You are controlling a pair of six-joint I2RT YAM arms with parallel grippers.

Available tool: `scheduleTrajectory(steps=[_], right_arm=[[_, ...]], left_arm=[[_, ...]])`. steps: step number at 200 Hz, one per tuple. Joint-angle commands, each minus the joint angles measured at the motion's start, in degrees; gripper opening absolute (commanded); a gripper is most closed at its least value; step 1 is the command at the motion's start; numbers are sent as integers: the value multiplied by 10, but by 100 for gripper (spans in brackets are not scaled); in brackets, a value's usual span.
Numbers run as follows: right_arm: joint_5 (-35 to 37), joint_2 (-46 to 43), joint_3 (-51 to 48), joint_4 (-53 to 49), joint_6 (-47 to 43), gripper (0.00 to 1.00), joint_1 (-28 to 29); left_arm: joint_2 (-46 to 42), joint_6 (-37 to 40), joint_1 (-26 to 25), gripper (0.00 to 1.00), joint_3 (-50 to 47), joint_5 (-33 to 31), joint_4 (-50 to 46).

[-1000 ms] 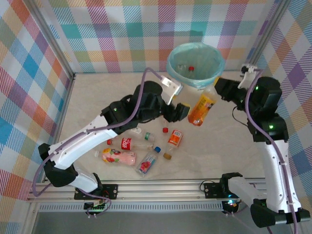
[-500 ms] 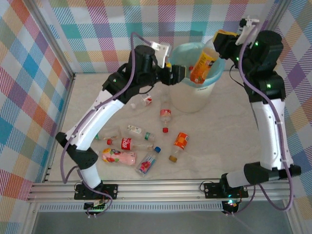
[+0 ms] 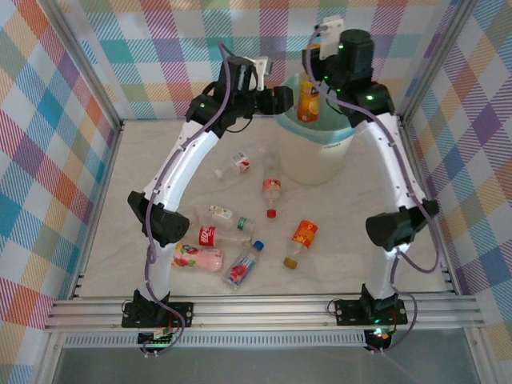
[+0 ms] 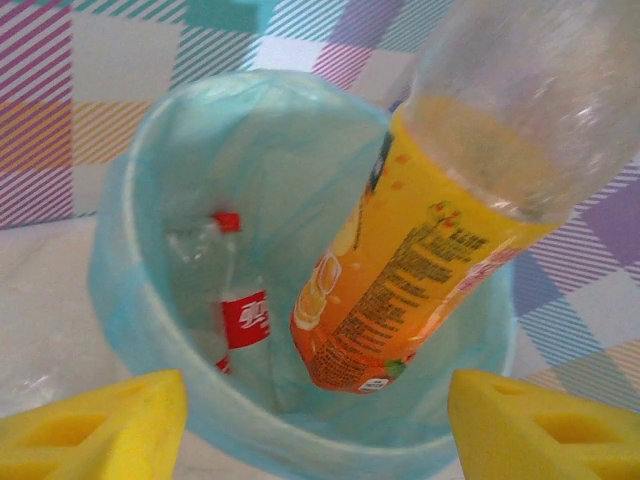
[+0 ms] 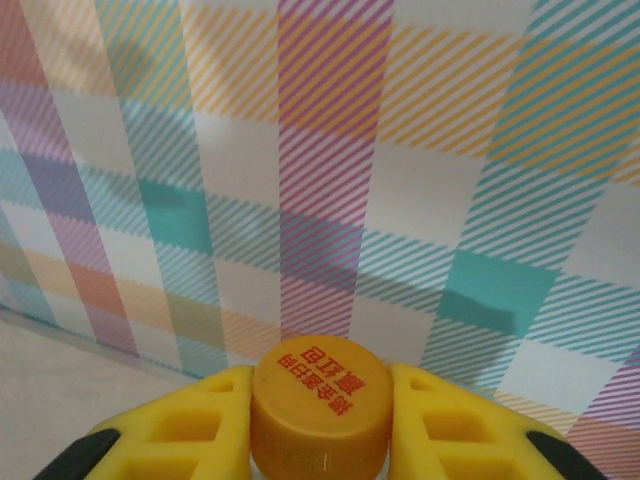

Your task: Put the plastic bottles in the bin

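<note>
Grippers: right gripper [image 5: 320, 405] clamps orange bottle [image 4: 400, 270] by cap over bin [image 3: 320, 164]; left gripper [image 4: 318, 420] spread wide, empty, near rim. Red-capped bottle [image 4: 240, 320] lies inside.

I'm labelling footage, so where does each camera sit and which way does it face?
Top external: above and behind, looking down on table, bottles and bin; both arms show.
Left wrist: looks down into the bin; open left fingers show.
Right wrist: faces the plaid wall; right fingers clamp an orange cap.
Shared: top and left wrist see the orange bottle over the bin.
</note>
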Motion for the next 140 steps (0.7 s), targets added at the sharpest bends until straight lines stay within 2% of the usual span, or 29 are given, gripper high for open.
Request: scheduleTrajectory(steps=[1,45,111,140], right_arm=[[41,25,34,-26,-40,14,2],[65,55,10,-43,-41,19,6],[72,83,-38,-36,-46,21,6],[76,94,-42,-41,-42,26,6]], left_arm=[[-6,-2,4,70,10,7,-15],[4,-9,4,69,-11,22,-13],[11,-7,5,69,-36,22,-12],[10,-9,5,69,-47,27,-6]])
